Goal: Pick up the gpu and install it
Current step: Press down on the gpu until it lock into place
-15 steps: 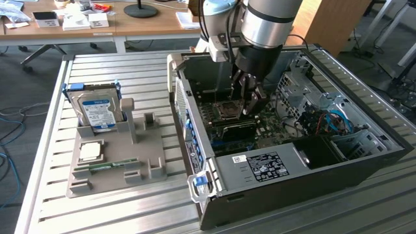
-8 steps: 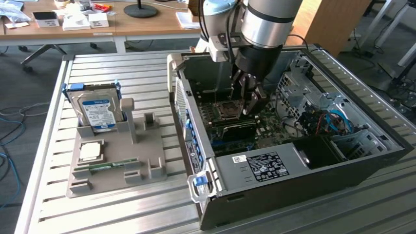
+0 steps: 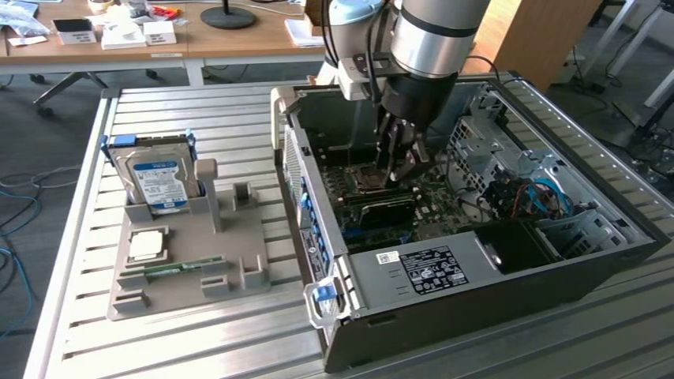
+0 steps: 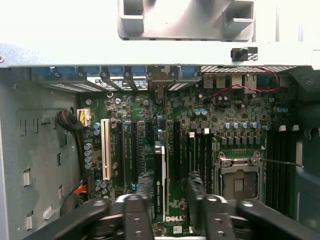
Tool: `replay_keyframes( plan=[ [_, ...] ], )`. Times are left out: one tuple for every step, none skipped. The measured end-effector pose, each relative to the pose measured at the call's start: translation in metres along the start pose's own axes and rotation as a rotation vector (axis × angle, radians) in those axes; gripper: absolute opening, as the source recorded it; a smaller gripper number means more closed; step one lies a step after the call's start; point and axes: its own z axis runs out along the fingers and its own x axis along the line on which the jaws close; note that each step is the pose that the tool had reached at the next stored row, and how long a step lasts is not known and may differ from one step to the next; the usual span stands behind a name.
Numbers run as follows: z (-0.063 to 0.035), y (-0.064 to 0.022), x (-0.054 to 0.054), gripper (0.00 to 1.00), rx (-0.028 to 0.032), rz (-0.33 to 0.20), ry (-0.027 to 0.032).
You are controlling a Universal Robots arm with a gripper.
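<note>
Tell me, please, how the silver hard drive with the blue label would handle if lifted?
The silver hard drive looks like a rigid metal box, so probably stiff and heavy for its size. Standing on edge in the grey holder, it might tip once freed.

Gripper (image 4: pixel 169 192) straddles the gpu (image 4: pixel 160 180) standing edge-on on the motherboard (image 4: pixel 225 115)

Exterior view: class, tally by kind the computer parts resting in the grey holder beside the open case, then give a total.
Hard drive: 1
Processor chip: 1
Memory stick: 1
Total: 3
</note>
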Motion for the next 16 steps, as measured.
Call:
replay_keyframes(
  plan=[
    [0.0000,0.0000,0.0000,0.44,0.0000,0.000,0.0000],
    [0.0000,0.0000,0.0000,0.38,0.0000,0.000,0.0000],
    [0.0000,0.0000,0.0000,0.32,0.0000,0.000,0.0000],
    [0.0000,0.0000,0.0000,0.32,0.0000,0.000,0.0000],
    [0.0000,0.0000,0.0000,0.26,0.0000,0.000,0.0000],
    [0.0000,0.0000,0.0000,0.20,0.0001,0.000,0.0000],
    [0.0000,0.0000,0.0000,0.14,0.0000,0.000,0.0000],
    [0.0000,0.0000,0.0000,0.14,0.0000,0.000,0.0000],
    [0.0000,0.0000,0.0000,0.11,0.0000,0.000,0.0000],
    [0.0000,0.0000,0.0000,0.11,0.0000,0.000,0.0000],
    [0.0000,0.0000,0.0000,0.11,0.0000,0.000,0.0000],
    [0.0000,0.0000,0.0000,0.11,0.0000,0.000,0.0001],
    [0.0000,0.0000,0.0000,0.11,0.0000,0.000,0.0000],
    [0.0000,0.0000,0.0000,0.11,0.0000,0.000,0.0000],
    [0.0000,0.0000,0.0000,0.11,0.0001,0.000,0.0000],
    [0.0000,0.0000,0.0000,0.11,0.0000,0.000,0.0000]
  ],
)
